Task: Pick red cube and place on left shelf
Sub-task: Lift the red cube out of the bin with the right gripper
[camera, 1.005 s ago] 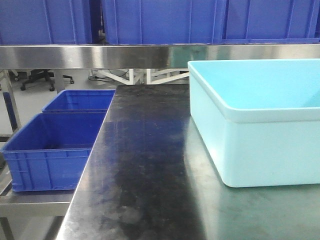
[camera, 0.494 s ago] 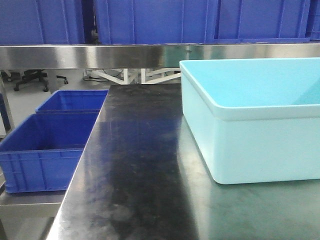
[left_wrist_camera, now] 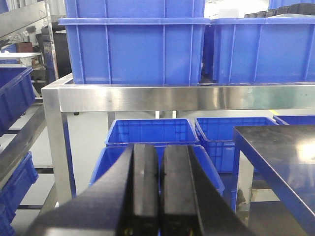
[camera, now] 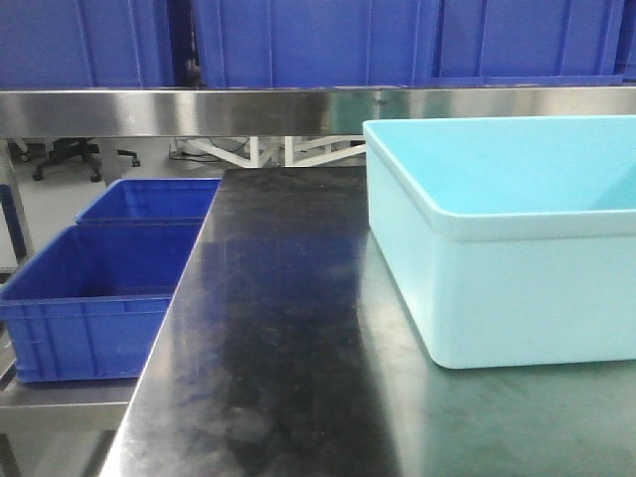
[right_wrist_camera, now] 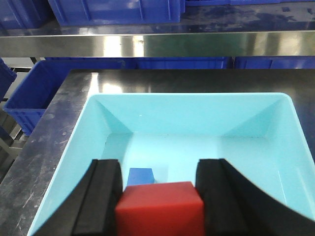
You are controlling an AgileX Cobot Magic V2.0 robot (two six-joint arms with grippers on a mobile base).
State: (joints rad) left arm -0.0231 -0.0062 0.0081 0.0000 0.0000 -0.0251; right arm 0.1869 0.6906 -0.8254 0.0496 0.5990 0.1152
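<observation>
The red cube (right_wrist_camera: 160,209) sits between the black fingers of my right gripper (right_wrist_camera: 158,170), which is shut on it above the inside of the pale cyan tub (right_wrist_camera: 74,147). The left shelf's steel front rail (right_wrist_camera: 197,44) runs across beyond the tub, with blue crates above it. The rail (camera: 298,109) and the crates (camera: 318,40) also show in the front view. My left gripper (left_wrist_camera: 160,152) is shut and empty, facing the shelf rail (left_wrist_camera: 172,97) and a blue crate (left_wrist_camera: 138,49) on it.
A small blue cube (right_wrist_camera: 141,175) lies on the tub floor under the red cube. The tub (camera: 517,288) stands at the right of the dark-topped bench (camera: 278,328). Open blue crates (camera: 99,298) sit low, left of the bench.
The front view shifted left, then a little back to the right. No gripper shows in it.
</observation>
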